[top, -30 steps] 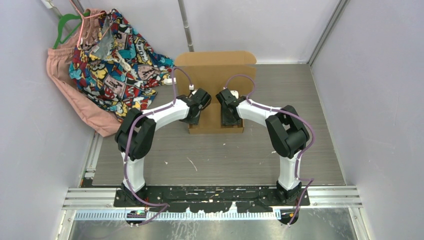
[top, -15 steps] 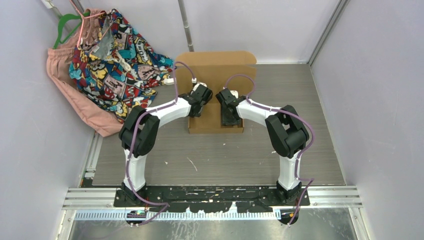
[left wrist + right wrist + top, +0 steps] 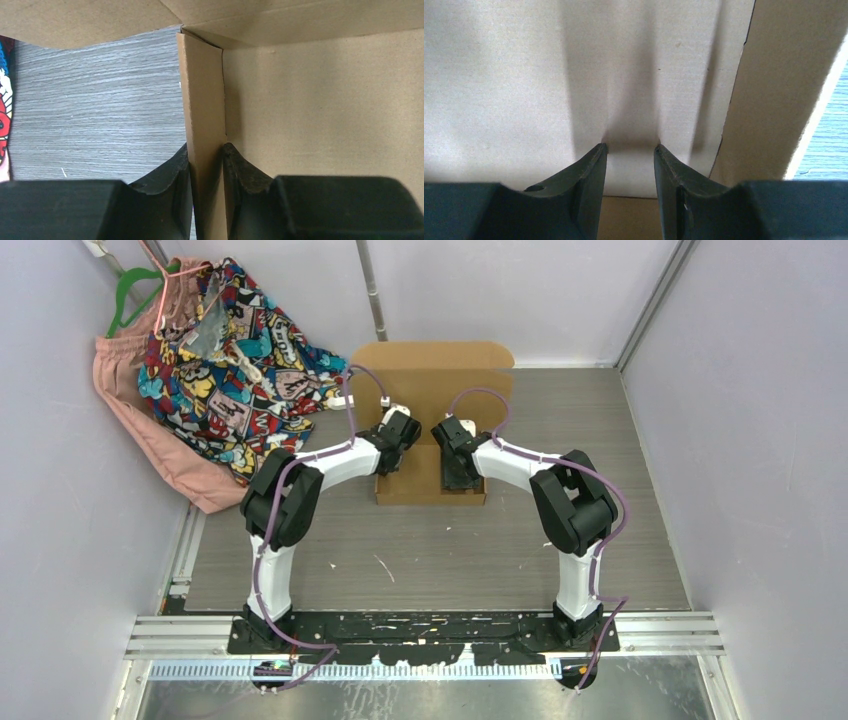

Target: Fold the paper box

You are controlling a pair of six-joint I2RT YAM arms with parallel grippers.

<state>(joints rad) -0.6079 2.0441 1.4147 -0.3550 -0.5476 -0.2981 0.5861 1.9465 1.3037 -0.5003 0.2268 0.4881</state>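
Left gripper [image 3: 206, 150] clamps paper box [image 3: 430, 375] side wall; right gripper [image 3: 630, 147] jaws apart, tips on cardboard. Box mid-far on grey wood-grain table [image 3: 450, 550]; pale walls [image 3: 760, 390] around, clothes heap [image 3: 220, 370] far-left.

There are one paper box [image 3: 432, 370], two grippers, namely the left gripper [image 3: 206, 150] and right gripper [image 3: 630, 147], two garments, a pink garment [image 3: 125, 390] and a patterned garment [image 3: 230, 360], and one green hanger [image 3: 121, 302].

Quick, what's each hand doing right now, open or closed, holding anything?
Left hand: closed on the box, pinching its side wall.
Right hand: open, holding nothing, tips at the box.
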